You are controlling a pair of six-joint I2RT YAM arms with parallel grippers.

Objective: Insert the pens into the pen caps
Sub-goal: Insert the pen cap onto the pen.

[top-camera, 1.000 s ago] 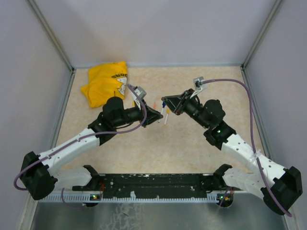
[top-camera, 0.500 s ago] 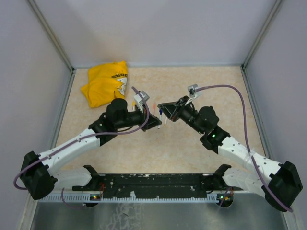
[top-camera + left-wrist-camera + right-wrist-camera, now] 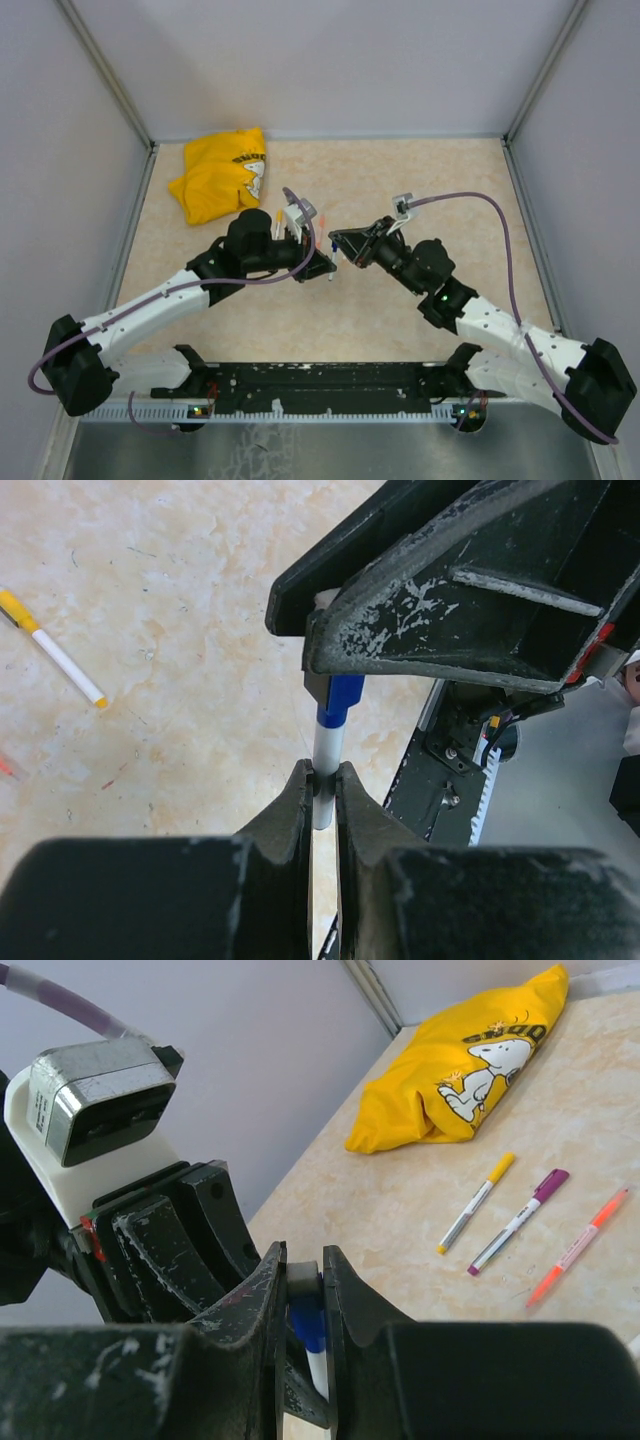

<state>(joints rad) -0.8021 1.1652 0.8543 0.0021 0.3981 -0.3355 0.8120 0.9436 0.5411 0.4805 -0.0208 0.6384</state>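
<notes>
Above the table's middle my two grippers meet tip to tip. My left gripper (image 3: pixel 322 772) (image 3: pixel 325 266) is shut on the grey-white barrel of a pen (image 3: pixel 327 748). A blue pen cap (image 3: pixel 340 695) sits on that pen's upper end. My right gripper (image 3: pixel 303 1260) (image 3: pixel 339 243) is shut on this blue cap (image 3: pixel 306 1322), with the white pen (image 3: pixel 318 1370) running down out of it. Four more pens lie on the table: two yellow-capped ones (image 3: pixel 477 1202), a purple-capped one (image 3: pixel 518 1222) and an orange one (image 3: pixel 578 1245).
A crumpled yellow cloth (image 3: pixel 220 175) (image 3: pixel 470 1060) lies at the back left of the table. One yellow-capped pen (image 3: pixel 55 645) lies on the table left of my left gripper. The black base rail (image 3: pixel 330 380) runs along the near edge. Grey walls enclose the table.
Both grippers have shifted toward the near side. Both have stayed shut on the pen and its cap.
</notes>
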